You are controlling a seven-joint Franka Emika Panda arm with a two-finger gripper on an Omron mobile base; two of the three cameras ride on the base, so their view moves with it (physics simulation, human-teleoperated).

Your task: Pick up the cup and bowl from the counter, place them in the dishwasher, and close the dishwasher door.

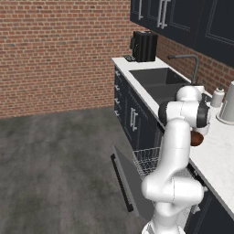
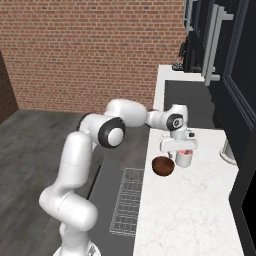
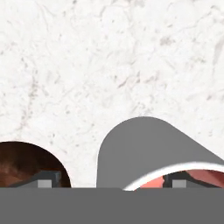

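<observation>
Closing now risks clipping the bowl [image 2: 163,166], which sits just beside the cup [image 2: 184,157] on the counter [image 2: 195,210]. The gripper [image 2: 178,148] straddles the cup's wall, jaws wide, gripping nothing yet.

Bowl [image 2: 163,166] just beside cup [image 2: 184,157] on the left, bare counter [image 2: 190,215] in front.
</observation>
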